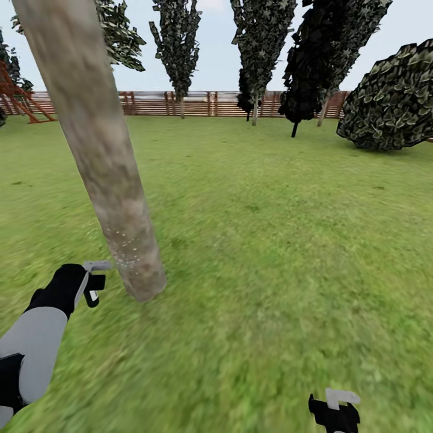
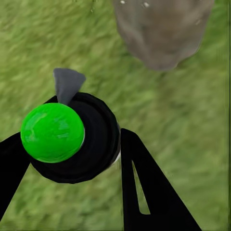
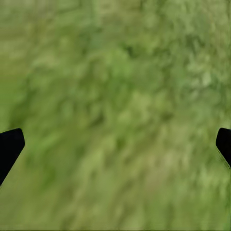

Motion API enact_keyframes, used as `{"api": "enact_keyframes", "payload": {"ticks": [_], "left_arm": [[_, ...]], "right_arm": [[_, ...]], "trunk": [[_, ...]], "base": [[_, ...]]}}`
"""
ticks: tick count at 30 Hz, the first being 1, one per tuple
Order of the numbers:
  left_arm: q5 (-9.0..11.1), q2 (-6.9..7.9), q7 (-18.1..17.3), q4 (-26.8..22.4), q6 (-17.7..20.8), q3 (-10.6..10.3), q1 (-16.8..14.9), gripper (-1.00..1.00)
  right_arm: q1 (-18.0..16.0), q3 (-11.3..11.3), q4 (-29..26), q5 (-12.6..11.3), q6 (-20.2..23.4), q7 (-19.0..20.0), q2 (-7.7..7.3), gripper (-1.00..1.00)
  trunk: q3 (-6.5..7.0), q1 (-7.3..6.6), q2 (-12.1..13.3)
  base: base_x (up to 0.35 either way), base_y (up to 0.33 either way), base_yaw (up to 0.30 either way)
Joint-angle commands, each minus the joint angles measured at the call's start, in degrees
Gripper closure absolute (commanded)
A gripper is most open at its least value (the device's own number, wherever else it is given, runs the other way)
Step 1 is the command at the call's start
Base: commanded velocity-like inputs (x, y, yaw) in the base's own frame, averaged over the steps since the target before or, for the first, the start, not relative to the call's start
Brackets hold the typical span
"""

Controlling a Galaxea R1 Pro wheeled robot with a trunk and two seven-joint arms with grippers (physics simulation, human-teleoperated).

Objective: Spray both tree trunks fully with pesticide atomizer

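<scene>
The tree trunk [image 1: 99, 150] is a thick, mottled grey-beige column leaning up to the left from the grass floor [image 1: 270, 252]. My left gripper [image 1: 89, 287] is shut on the pesticide atomizer [image 1: 95, 278], whose grey spray head points at the trunk base, a hand's width away. Small pale droplets speckle the bark low down. In the left wrist view the atomizer [image 2: 91, 144] is a dark bottle with a green top between my black fingers [image 2: 144, 187], and the trunk [image 2: 163, 29] lies just ahead. My right gripper [image 1: 334, 410] hangs low and open [image 3: 115, 144] over bare grass.
A brown slat fence [image 1: 180, 103] edges the lawn at the back. Dark conifers [image 1: 177, 42] stand before it, and a large rounded bush [image 1: 391, 99] sits at the right. A red wooden frame [image 1: 18, 99] stands far left. Open grass stretches to the trunk's right.
</scene>
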Motion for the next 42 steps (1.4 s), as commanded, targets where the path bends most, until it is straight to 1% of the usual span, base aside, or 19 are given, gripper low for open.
{"api": "enact_keyframes", "payload": {"ticks": [1, 5, 25, 31, 42], "left_arm": [[-0.7, -0.11, -0.5, -0.1, 0.1, 0.3, 0.0, 1.0], [-0.6, -0.16, -0.5, -0.1, 0.1, 0.3, 0.0, 1.0], [-0.5, -0.16, -0.4, 0.0, 0.0, 0.5, 0.0, 1.0], [-0.5, -0.25, -0.1, 0.0, 0.0, 0.5, 0.0, 1.0], [-0.5, -0.16, 0.2, 0.1, 0.0, 0.6, 0.0, 1.0]], "right_arm": [[0.0, -0.5, 0.1, 0.6, -0.2, -0.2, -0.02, -1.0], [-0.1, -0.4, 0.1, 0.6, -0.2, -0.2, -0.03, -1.0], [-0.1, -0.4, 0.1, 0.6, -0.2, -0.2, 0.01, -1.0], [-0.1, -0.4, 0.1, 0.6, -0.2, -0.2, 0.05, -1.0], [-0.1, -0.4, 0.1, 0.6, -0.2, -0.2, 0.05, -1.0]], "trunk": [[-0.05, 0.02, 0.0], [-0.05, 0.02, 0.0], [-0.05, 0.02, 0.0], [-0.05, 0.02, 0.0], [-0.05, 0.02, 0.0]], "base": [[0.205, -0.197, 0.017], [0.095, -0.247, 0.005], [0.002, -0.275, 0.0], [0.092, -0.275, 0.009], [0.141, -0.268, 0.24]]}}
